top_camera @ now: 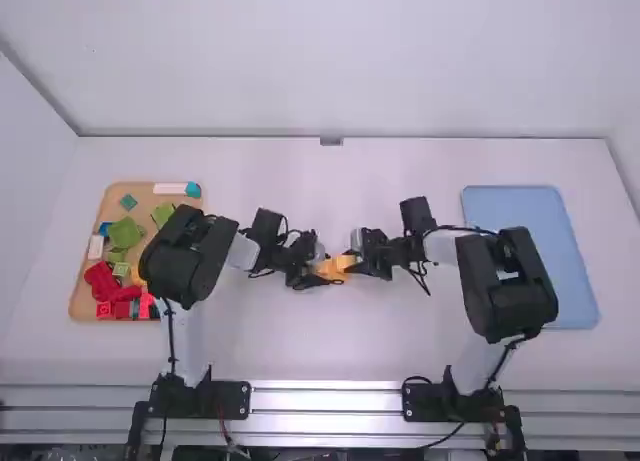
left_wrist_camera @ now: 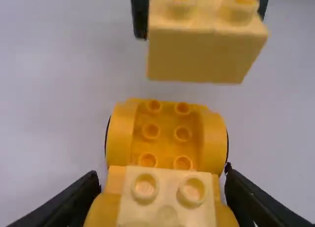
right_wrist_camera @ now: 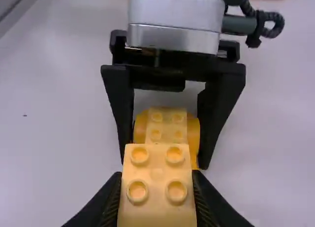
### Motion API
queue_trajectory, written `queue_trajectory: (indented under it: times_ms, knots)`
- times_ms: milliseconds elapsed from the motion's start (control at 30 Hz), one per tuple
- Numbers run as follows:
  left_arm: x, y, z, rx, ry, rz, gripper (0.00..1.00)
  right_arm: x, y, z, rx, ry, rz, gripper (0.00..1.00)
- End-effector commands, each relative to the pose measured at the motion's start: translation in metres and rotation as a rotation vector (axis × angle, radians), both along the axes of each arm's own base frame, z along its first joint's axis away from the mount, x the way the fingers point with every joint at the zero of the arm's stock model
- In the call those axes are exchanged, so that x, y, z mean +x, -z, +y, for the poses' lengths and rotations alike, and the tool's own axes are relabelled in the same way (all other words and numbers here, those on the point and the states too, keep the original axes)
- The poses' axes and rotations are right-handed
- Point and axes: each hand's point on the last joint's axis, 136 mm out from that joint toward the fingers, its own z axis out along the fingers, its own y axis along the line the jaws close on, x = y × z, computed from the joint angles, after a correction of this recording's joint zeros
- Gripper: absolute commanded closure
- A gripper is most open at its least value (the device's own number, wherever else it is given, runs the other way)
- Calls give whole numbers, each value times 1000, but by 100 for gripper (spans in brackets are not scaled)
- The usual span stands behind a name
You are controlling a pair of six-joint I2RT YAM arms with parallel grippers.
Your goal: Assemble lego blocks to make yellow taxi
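A plain pale wall (top_camera: 330,61) stands behind the white table (top_camera: 330,181) in soft light.

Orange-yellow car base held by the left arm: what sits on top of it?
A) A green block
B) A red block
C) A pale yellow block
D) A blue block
C: in the left wrist view, a pale yellow block with round studs on top sits on the orange-yellow car base.
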Motion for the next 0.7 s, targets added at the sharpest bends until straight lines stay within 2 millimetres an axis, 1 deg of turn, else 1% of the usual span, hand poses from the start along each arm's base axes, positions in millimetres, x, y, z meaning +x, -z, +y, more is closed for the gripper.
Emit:
queue_trajectory:
  times_ms: [0,67,100,133,200,267,333,433,567,667]
  knots:
    - [-7,13,-4,42,7,9,35,0,7,3,-71,56,66,76]
    - [-7,17,-4,64,1,-7,39,0,13,6,-110,64,64,76]
    - [-8,20,-5,79,-2,-20,44,0,17,9,-139,72,63,77]
    - [-9,20,-5,81,-1,-20,44,0,18,9,-146,73,63,77]
    - [-10,23,-5,92,-4,-27,48,0,22,11,-175,76,55,80]
    - [-11,24,-4,95,-6,-23,51,-1,24,11,-193,75,54,81]
    - [-11,25,-2,97,-11,-18,58,-1,26,10,-206,80,56,83]
    - [-12,25,-3,98,-7,-14,59,1,25,6,-198,91,63,83]
    - [-11,25,-2,98,-10,-18,61,0,28,1,-200,96,64,86]
    - [-11,24,-4,96,-6,-24,61,-9,28,4,-158,59,48,89]
